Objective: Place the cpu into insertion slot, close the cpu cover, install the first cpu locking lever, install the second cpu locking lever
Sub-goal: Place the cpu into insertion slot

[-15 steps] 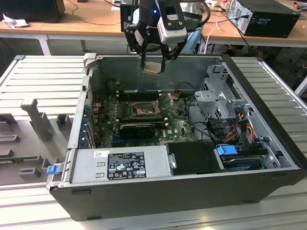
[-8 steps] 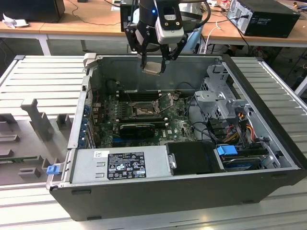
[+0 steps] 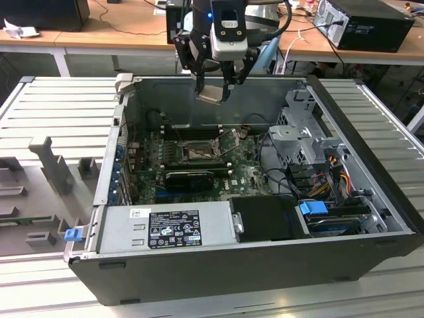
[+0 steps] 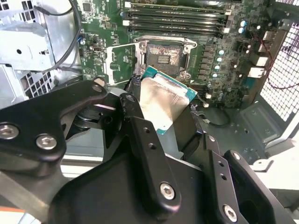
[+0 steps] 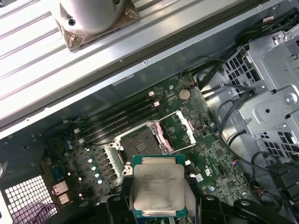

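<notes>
Grey-beige cpu (image 5: 157, 186), green mobo (image 5: 218, 157)

At the top centre of the exterior view, the gripper (image 3: 213, 91) was a cluster of matte black linkage bars under a pale grey, boxy wrist block (image 3: 229, 30). A small blue light (image 3: 211, 14) glowed beside it, and a black cable (image 3: 289, 20) looped toward the frame's right. In the second wrist view the finger links (image 4: 149, 154) were flat, angular and black — pinned with round silver screws (image 4: 167, 190).
</notes>
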You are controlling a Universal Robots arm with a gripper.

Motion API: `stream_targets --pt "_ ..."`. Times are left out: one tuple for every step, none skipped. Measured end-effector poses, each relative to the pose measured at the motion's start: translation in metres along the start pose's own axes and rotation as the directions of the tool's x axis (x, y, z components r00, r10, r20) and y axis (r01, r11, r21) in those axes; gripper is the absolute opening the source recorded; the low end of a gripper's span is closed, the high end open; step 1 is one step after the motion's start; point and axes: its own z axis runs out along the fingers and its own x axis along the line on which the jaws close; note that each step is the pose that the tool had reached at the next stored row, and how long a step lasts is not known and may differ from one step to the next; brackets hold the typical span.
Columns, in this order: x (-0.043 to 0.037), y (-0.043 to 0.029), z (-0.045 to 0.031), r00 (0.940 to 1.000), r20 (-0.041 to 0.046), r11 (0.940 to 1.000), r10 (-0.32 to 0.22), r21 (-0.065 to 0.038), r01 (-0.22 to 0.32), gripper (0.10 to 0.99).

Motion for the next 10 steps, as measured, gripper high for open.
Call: stream_targets --pt "0.0 0.0 0.0 1.0 0.0008 1.0 0.009 0.0 -0.009 0.525" --pt "0.0 0.0 0.0 0.9998 0.0018 0.9998 0.02 0.0 -0.02 0.525" --pt "0.0 0.0 0.0 0.9996 0.0025 0.9996 0.028 -0.001 -0.028 0.525" --pt "0.0 0.0 0.0 0.9995 0.0029 0.9995 0.032 -0.001 -0.032 0.525" --pt "0.0 0.0 0.0 0.9993 0.0034 0.9993 0.038 -0.001 -0.038 0.525" --pt "0.0 0.0 0.0 0.9991 0.0038 0.9991 0.043 -0.001 -0.043 0.525" --pt "0.0 0.0 0.0 0.9988 0.0045 0.9988 0.049 -0.001 -0.049 0.525" --pt "0.0 0.0 0.0 0.9983 0.0052 0.9983 0.058 -0.001 -0.058 0.525" --pt "0.0 0.0 0.0001 0.9975 0.0063 0.9975 0.07 -0.002 -0.07 0.525" --pt "0.0 0.0 0.0001 0.9969 0.007 0.997 0.078 -0.002 -0.078 0.525"
